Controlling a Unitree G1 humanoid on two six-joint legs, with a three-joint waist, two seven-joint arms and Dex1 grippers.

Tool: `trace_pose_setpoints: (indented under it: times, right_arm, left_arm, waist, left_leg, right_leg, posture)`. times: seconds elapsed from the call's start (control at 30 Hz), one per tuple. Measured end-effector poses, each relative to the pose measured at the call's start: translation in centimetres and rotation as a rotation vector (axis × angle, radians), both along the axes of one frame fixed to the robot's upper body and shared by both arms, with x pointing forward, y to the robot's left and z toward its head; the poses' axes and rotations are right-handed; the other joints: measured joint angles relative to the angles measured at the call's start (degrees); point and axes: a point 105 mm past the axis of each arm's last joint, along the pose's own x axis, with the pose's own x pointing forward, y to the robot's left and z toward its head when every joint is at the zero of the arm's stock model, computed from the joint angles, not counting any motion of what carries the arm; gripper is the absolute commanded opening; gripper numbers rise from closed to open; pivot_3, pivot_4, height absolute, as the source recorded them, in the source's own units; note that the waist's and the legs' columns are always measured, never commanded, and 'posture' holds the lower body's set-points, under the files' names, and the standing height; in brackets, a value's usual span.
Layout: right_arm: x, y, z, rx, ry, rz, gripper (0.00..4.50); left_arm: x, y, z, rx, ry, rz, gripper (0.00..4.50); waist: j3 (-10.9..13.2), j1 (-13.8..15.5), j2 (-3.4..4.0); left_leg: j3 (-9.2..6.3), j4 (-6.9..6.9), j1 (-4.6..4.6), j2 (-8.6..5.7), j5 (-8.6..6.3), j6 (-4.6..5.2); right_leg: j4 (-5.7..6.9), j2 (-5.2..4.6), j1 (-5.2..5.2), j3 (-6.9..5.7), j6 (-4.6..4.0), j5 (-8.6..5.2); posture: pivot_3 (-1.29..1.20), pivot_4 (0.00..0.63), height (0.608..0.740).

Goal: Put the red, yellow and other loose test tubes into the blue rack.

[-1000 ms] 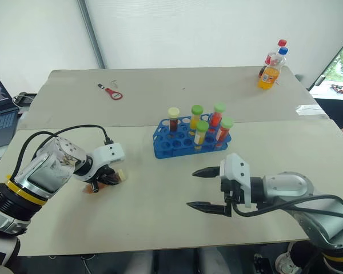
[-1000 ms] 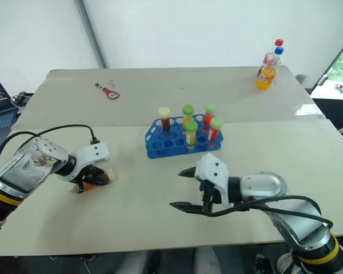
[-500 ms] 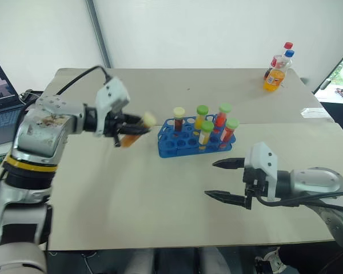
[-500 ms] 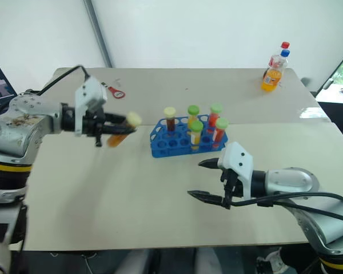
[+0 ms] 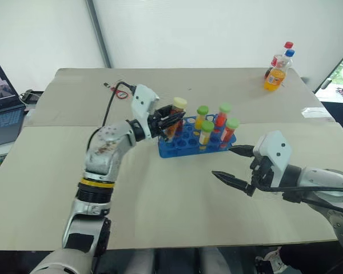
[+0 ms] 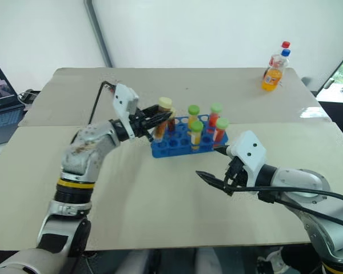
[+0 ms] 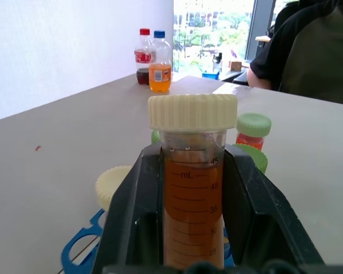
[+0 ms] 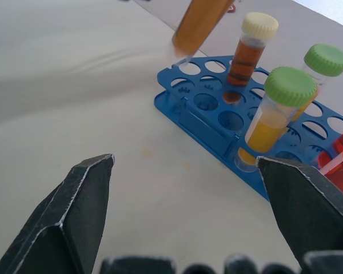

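Silver-grey arms, yellow-black bands, white wrist housings, black cables, black two-fingered left claw (image 5: pixel 170 119).

The rack (image 5: pixel 195 138) sits mid-table — left tool (image 5: pixel 167 119) at its left end, bottles (image 5: pixel 277 68) far behind.

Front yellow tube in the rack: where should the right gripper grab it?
Just under its green cap, from the robot's side. The yellow tube stands upright, its foot sunk in the blue rack, with other tubes close behind.
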Motion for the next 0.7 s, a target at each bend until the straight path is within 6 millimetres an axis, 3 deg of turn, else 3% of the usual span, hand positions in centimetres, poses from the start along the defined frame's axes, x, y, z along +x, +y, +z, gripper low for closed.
trace_pose_setpoints:
  times: [0.23, 0.7]
  right_arm:
    - [-0.1, -0.7, -0.3, -0.019, 0.012, -0.068, 4.44]
    - [-0.6, -1.2, -1.6, -0.034, 0.047, -0.133, 4.44]
  left_arm:
    - [1.0, -1.4, -1.7, -0.015, -0.006, 0.008, 0.87]
    - [1.9, -2.7, -2.6, -0.04, -0.026, 0.032, 0.87]
  waist:
    - [0.0, -0.2, 0.0]
    - [0.0, -0.2, -0.01]
  left_leg:
    - [0.01, 0.0, -0.01, -0.01, -0.01, 0.02]
    - [0.02, 0.0, -0.01, -0.02, -0.02, 0.03]
  right_leg:
    - [-0.01, 0.01, -0.02, 0.0, 0.02, 0.02]
    - [-0.02, 0.01, 0.01, 0.0, 0.03, 0.03]
  posture:
    - [0.0, 0.15, 0.74]
    - [0.0, 0.15, 0.74]
